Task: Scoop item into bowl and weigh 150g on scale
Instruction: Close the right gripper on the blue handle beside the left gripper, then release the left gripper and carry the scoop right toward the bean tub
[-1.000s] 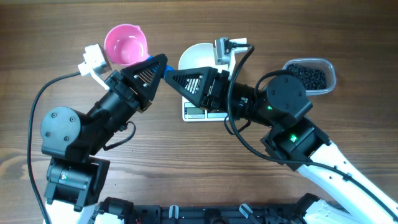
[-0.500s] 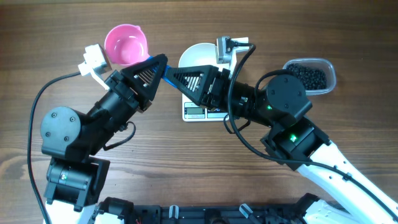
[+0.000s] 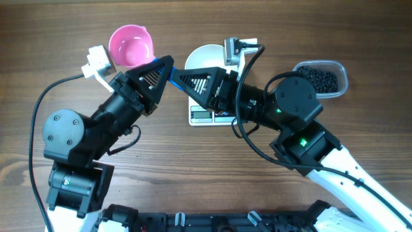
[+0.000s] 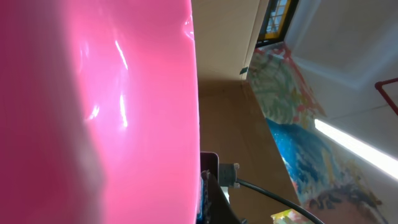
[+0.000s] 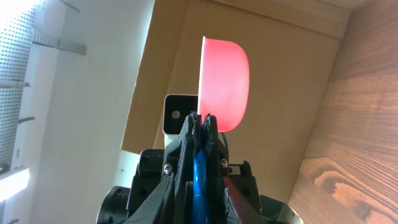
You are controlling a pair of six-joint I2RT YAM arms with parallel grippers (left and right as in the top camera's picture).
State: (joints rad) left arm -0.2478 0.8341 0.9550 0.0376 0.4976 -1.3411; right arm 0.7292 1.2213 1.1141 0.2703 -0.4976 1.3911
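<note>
My left gripper (image 3: 166,64) and my right gripper (image 3: 177,78) meet tip to tip above the worktop (image 3: 193,167), between the pink bowl (image 3: 131,46) and the white bowl (image 3: 201,58). My right gripper is part open around the pink bowl's thin blue handle (image 5: 199,171); in the right wrist view it stands as a narrow blue strip between black fingers (image 5: 186,155) that have not yet closed. My left gripper is closed tight, but I cannot tell whether it has hold of the blue handle, since its own camera sees only the pink bowl's glossy side and the room beside it. The white bowl sits on the scale (image 3: 206,116), whose front edge with the display shows just below my right gripper. The item (image 3: 318,78), a dark heap of small black beans, lies in a clear plastic tub (image 3: 342,80) at the far right, well apart from the white bowl. The part of the white bowl that I can see holds no beans.
</note>
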